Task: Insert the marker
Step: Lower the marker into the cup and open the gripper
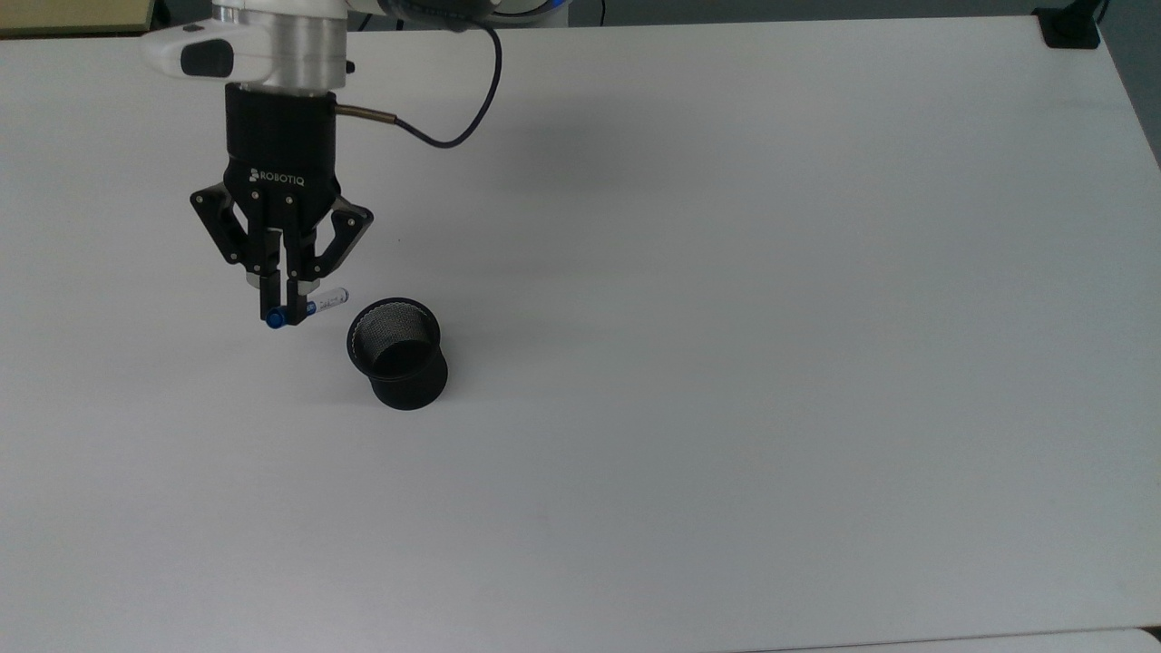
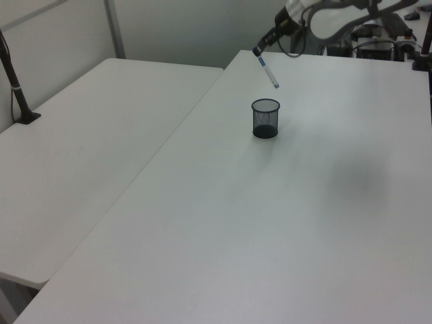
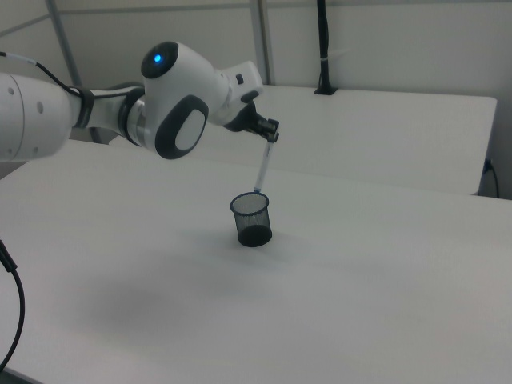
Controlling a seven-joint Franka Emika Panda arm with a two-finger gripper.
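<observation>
My gripper (image 1: 282, 312) is shut on the blue-capped end of the marker (image 1: 328, 299), a slim white pen. In the left view the marker (image 2: 269, 70) hangs slanted from the gripper (image 2: 257, 49), its lower tip in the air above the black mesh cup (image 2: 265, 118). The cup (image 1: 399, 355) stands upright on the white table (image 1: 726, 272), to the top view's right of the gripper. The right view shows the marker (image 3: 262, 170) pointing down, its tip a little above the height of the rim of the cup (image 3: 251, 218).
A dark cable (image 1: 453, 136) loops from the wrist. A black clamp (image 1: 1070, 27) sits at the table's far right corner in the top view. A second white table (image 2: 101, 135) adjoins on the left view's left, with a black post (image 2: 13, 74).
</observation>
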